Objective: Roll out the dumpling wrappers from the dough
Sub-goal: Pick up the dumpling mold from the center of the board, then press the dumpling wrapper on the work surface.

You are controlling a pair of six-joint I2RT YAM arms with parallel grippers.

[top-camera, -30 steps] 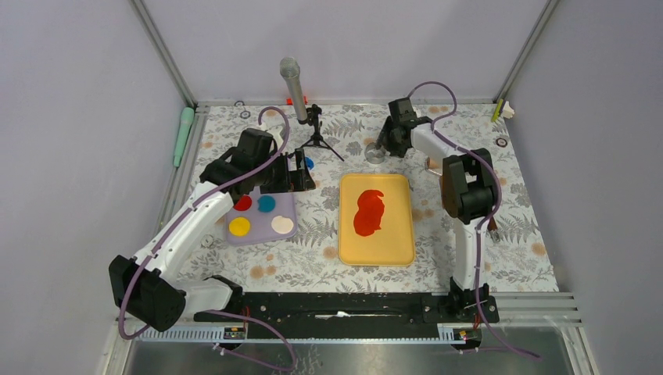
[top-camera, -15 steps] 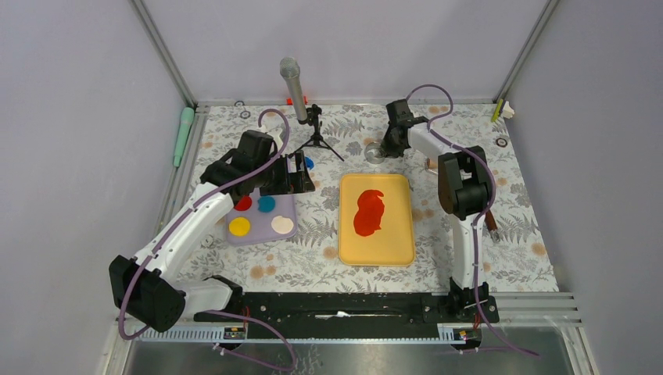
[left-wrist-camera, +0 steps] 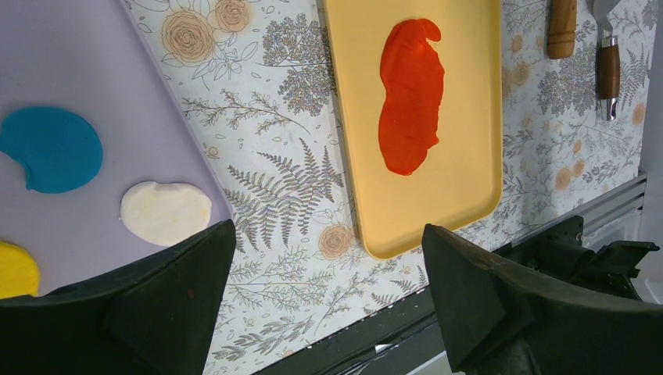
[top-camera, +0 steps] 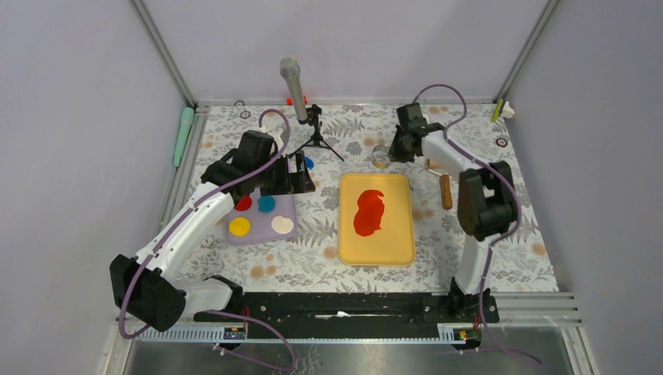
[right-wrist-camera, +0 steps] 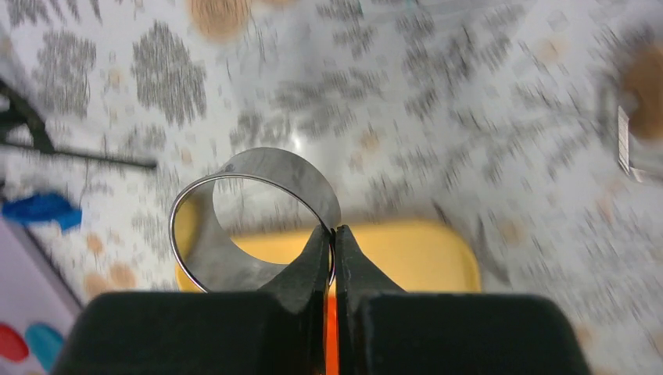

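- Red dough (top-camera: pixel 369 212) lies as a flat, uneven, matte sheet in the middle of the yellow tray (top-camera: pixel 399 250). It is unchanged over the last second, and no round has been cut from it yet.
- From above, your right gripper (top-camera: pixel 388 152) has closed on the metal ring (top-camera: pixel 381 155) at the tray's 12 o'clock. Its elbow has swung toward 3 o'clock, uncovering the wooden rolling pin (top-camera: pixel 446 191). I judge the cutter is secured and cutting comes next.
- On the left wrist view, your left gripper (left-wrist-camera: pixel 326 234) hangs spread wide and holds nothing, over the floral counter (left-wrist-camera: pixel 266 195). At its 10 o'clock, a blue disc (left-wrist-camera: pixel 51 148) and a cream disc (left-wrist-camera: pixel 166 212) sit on the smooth purple board (left-wrist-camera: pixel 94 62).
- On the right wrist view, the fingers are pinched together on the ring's thin, shiny wall at its 3 o'clock side. The tray shows through the hoop. The background is blurred, so expect the arm to be moving.
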